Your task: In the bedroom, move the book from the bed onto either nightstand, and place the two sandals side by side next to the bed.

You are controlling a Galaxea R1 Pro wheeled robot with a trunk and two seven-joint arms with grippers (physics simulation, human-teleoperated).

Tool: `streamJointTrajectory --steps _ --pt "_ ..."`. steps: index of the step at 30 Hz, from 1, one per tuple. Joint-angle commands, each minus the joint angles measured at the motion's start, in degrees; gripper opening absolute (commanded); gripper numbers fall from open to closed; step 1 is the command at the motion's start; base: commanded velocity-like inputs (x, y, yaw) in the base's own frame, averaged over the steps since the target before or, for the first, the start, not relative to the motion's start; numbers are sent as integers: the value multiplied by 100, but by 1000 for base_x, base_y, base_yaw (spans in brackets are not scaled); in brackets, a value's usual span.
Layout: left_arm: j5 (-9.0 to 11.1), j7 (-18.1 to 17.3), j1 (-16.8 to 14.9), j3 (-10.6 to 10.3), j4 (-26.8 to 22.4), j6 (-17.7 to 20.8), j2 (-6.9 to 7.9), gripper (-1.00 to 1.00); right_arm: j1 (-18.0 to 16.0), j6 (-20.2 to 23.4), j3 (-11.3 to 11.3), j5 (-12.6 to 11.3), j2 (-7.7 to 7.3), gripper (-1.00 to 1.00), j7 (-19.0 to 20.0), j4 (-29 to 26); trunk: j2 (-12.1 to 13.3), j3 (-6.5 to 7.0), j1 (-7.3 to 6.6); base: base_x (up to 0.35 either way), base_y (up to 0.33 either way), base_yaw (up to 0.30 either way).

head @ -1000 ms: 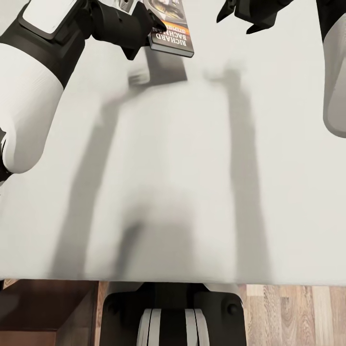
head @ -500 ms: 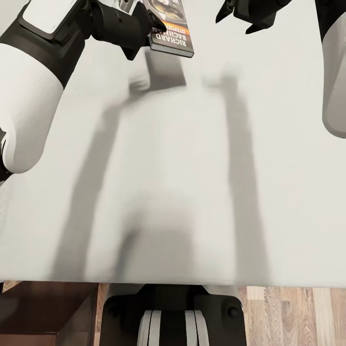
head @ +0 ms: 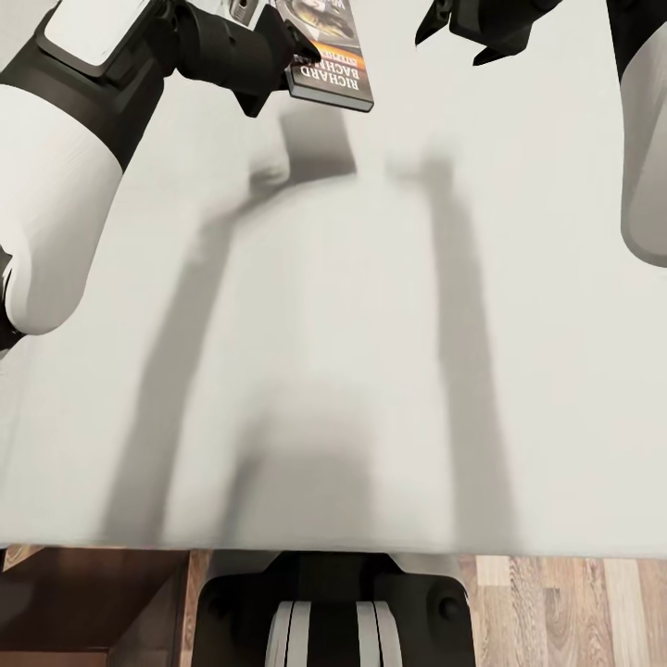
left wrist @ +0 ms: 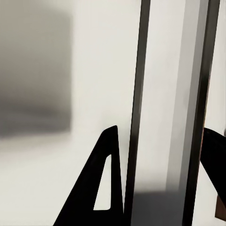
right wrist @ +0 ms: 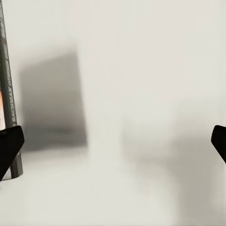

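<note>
From the head view the left gripper [head: 295,57] is clamped on the book [head: 331,57], which it holds clear of the off-white mattress of the bed [head: 371,306]; a dark shadow of the book lies on the mattress below it. The cover faces up here, with its orange band and white lettering legible, something neither wrist camera gives. The left wrist view instead shows the book [left wrist: 169,113] edge-on, its pale page block between two dark cover edges, running straight out from between the two black fingers [left wrist: 101,188], one on each side and pressed against it. The book sticks out past the fingertips, away from the arm.

The right gripper [head: 463,35] hangs above the mattress beside the book, near it but apart from it. In the right wrist view its fingertips [right wrist: 9,146] stand wide apart with nothing between them but mattress [right wrist: 141,94], and the book [right wrist: 8,94] shows as a thin spine just outside one fingertip; whether that fingertip touches the spine is hard to judge.

At the near edge of the bed the head view shows wood-plank floor [head: 565,611]
</note>
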Motion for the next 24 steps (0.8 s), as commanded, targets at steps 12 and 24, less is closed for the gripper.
streamJointTrajectory --steps 12,24 --pt "57 51 15 -22 -5 -2 3 -100 -3 22 -13 -26 -3 100 -22 -1 -1 112 0 0 0 0" --pt "59 112 18 -15 -5 -2 3 -100 -3 22 0 -26 2 100 -18 -7 -1 227 0 0 0 0"
